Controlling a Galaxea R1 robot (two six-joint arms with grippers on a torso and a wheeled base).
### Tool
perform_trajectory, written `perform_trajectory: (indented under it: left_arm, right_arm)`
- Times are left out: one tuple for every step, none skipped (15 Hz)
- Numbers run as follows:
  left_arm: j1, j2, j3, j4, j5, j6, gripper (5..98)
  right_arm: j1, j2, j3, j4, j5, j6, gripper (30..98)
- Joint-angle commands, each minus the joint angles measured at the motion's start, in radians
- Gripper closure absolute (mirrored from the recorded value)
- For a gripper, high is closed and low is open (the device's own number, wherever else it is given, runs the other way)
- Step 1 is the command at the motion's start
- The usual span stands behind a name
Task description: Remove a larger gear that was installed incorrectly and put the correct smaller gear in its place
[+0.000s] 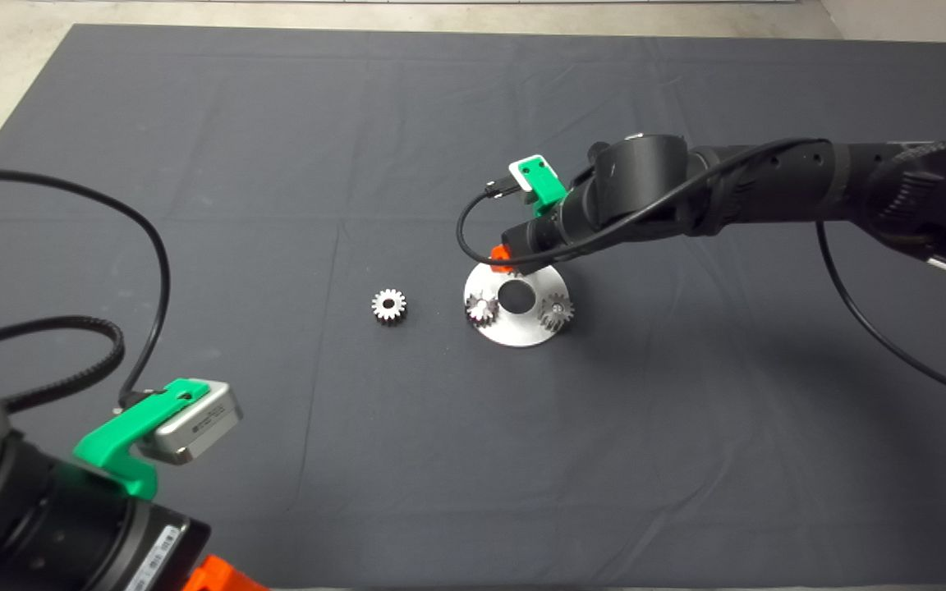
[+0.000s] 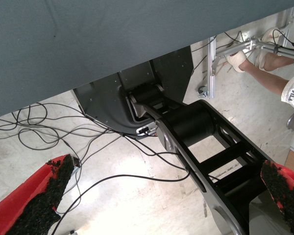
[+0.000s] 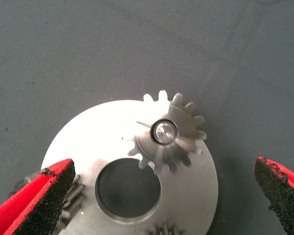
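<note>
The larger gear (image 3: 169, 132) stands on a pin on the round silver plate (image 3: 83, 142), beside the plate's centre hole; in the head view my right arm hides it. My right gripper (image 3: 162, 169) is open and hovers above the plate's far side (image 1: 510, 263), one finger on each side of the larger gear, not touching it. The smaller gear (image 1: 389, 306) lies flat on the mat, left of the plate (image 1: 522, 330). My left gripper (image 2: 161, 181) is open and empty, parked at the lower left (image 1: 218, 576).
Two small gears with shiny tops (image 1: 481, 308) (image 1: 557, 312) sit on the plate's left and right sides. The left wrist view shows the floor with cables (image 2: 112, 161), the robot's base (image 2: 196, 127) and a person's legs (image 2: 269, 68).
</note>
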Motion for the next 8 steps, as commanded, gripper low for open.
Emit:
perform_trajectory:
  left_arm:
    - [-0.009, 0.004, 0.017, 0.001, 0.0, -0.004, 5.3]
    - [-0.009, 0.004, 0.017, 0.001, 0.0, -0.004, 5.3]
    - [-0.009, 0.004, 0.017, 0.001, 0.0, -0.004, 5.3]
    - [-0.009, 0.004, 0.017, 0.001, 0.0, -0.004, 5.3]
    - [-0.009, 0.004, 0.017, 0.001, 0.0, -0.004, 5.3]
    - [-0.009, 0.004, 0.017, 0.001, 0.0, -0.004, 5.3]
    - [-0.009, 0.004, 0.017, 0.001, 0.0, -0.004, 5.3]
    - [-0.009, 0.004, 0.017, 0.001, 0.0, -0.004, 5.3]
  right_arm:
    - [0.01, 0.021, -0.027, -0.053, 0.002, -0.014, 31.7]
    - [0.009, 0.029, -0.039, -0.053, 0.005, -0.016, 31.7]
    - [0.005, 0.034, -0.057, -0.054, 0.013, -0.016, 31.7]
    - [0.001, 0.039, -0.074, -0.056, 0.026, -0.02, 31.7]
    - [-0.003, 0.04, -0.081, -0.058, 0.032, -0.029, 31.7]
    - [-0.003, 0.041, -0.081, -0.059, 0.036, -0.033, 31.7]
    - [-0.005, 0.041, -0.082, -0.059, 0.036, -0.034, 31.7]
    - [-0.009, 0.039, -0.092, -0.061, 0.036, -0.036, 31.7]
